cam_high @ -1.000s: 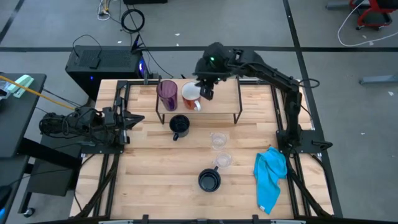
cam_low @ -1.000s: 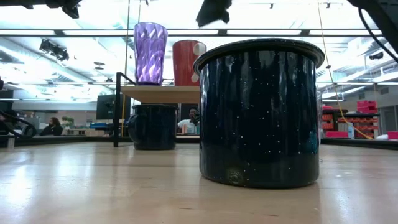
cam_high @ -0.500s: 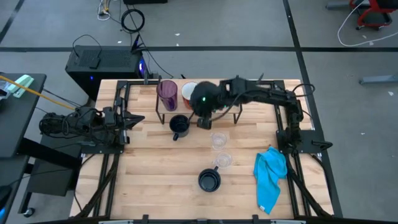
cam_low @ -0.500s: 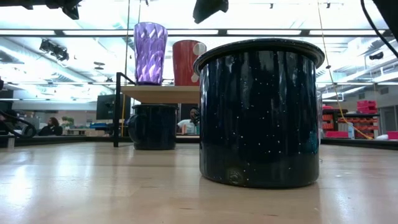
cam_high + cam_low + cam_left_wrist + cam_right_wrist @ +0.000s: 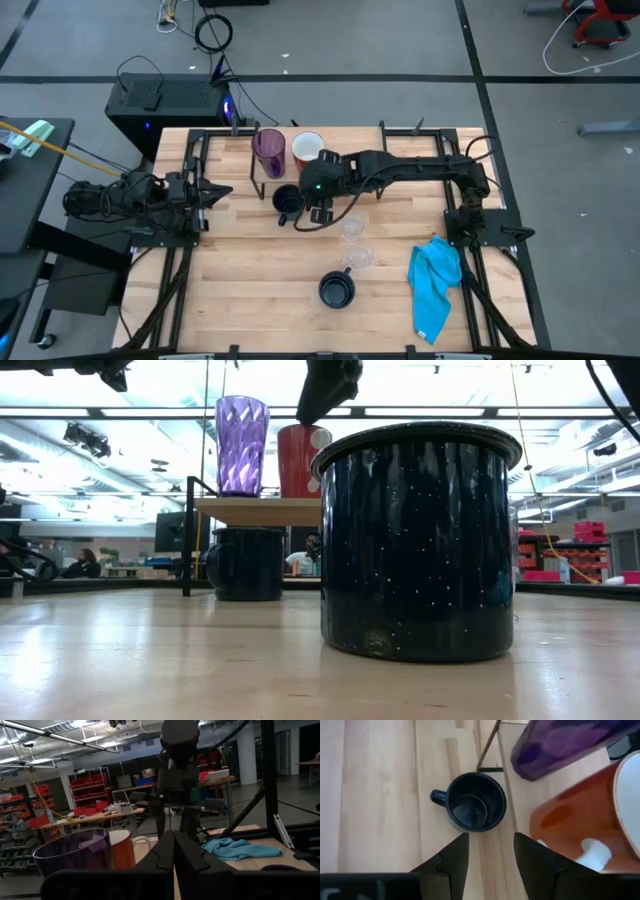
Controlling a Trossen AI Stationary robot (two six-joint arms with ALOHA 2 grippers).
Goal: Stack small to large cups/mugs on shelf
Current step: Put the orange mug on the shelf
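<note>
I've got the right gripper [image 5: 318, 212] hanging over the dark navy enamel mug with side handle [image 5: 288, 201], centre of the high view, jaws parted and empty. The mug sits on the desk [image 5: 240, 260] just in front of the low wooden shelf on black legs [image 5: 380, 160]. The translucent purple ribbed tumbler [image 5: 268, 150] and the white-and-orange ceramic mug [image 5: 306, 151] are already on the shelf. I judge the navy mug rigid, light-ish, glossy so maybe slippery; I'd pinch the rim wall opposite the handle. It's tight near the shelf leg, open toward frame bottom. The left gripper [image 5: 215, 190] is parked at frame left, jaws closed.
</note>
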